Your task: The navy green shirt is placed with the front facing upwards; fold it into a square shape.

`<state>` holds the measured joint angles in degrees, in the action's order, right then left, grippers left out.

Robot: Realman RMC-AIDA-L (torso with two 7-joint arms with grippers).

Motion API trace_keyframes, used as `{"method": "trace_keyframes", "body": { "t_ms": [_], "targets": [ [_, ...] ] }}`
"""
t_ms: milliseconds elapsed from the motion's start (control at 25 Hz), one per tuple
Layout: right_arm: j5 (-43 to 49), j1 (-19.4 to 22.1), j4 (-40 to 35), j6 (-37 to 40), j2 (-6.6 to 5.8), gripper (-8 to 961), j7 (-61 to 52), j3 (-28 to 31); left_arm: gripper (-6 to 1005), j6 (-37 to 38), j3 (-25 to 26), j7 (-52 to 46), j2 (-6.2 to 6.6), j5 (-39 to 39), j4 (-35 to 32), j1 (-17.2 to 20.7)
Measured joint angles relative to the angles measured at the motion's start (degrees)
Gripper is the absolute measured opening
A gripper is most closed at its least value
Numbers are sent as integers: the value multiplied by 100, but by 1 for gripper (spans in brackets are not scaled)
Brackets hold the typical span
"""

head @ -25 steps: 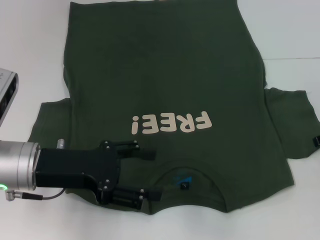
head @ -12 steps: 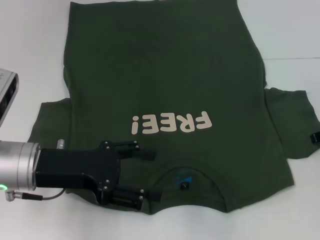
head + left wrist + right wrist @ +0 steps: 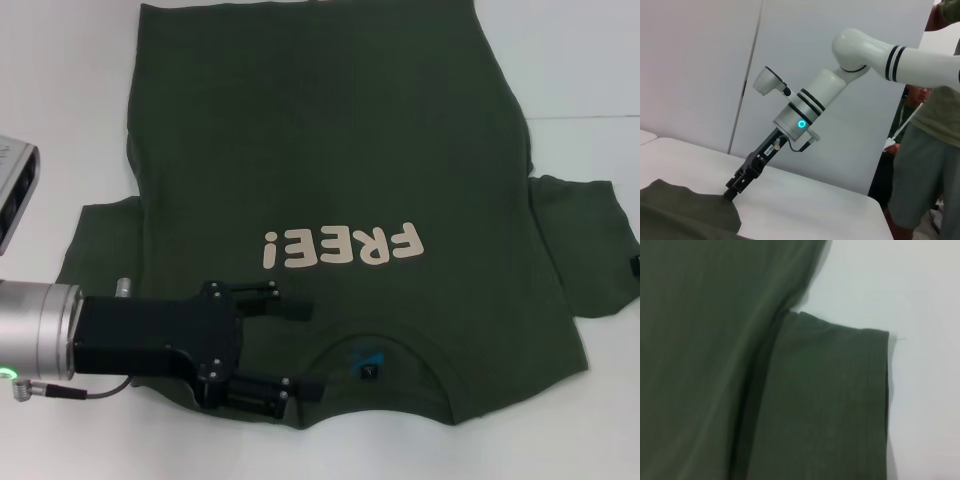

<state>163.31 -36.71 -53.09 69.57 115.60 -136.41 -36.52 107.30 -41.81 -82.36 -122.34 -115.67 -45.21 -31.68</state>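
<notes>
While the navy green shirt (image 3: 330, 180) lies flat on the table (image 3: 60, 90), the left hand (image 3: 305, 350) hovers spread beside its collar.

My left gripper (image 3: 305, 350) hid part of the shirt's (image 3: 330, 150) shoulder. The shirt's hem ran past the top edge. My right gripper (image 3: 634, 264) was mostly cut off beside its sleeve.

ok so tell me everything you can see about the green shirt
The navy green shirt is a dark olive short-sleeved tee of soft cotton-looking knit, lying flat and front up on the white table, collar nearest the robot. Cream FREE! lettering crosses the chest; a small label sits inside the round collar. The left claw is open over the shoulder beside the collar. The right claw meets the far sleeve's edge.
</notes>
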Motion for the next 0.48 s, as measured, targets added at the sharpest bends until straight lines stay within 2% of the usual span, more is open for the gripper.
{"method": "trace_keyframes", "body": {
  "t_ms": [200, 480],
  "targets": [
    [-3, -22, 166, -62, -62, 635, -28, 3, 919, -37, -12, 0, 0, 0, 3, -3],
    [-3, -93, 326, -175, -66, 636, -41, 4, 919, -42, -14, 2, 0, 0, 4, -5]
  ]
}}
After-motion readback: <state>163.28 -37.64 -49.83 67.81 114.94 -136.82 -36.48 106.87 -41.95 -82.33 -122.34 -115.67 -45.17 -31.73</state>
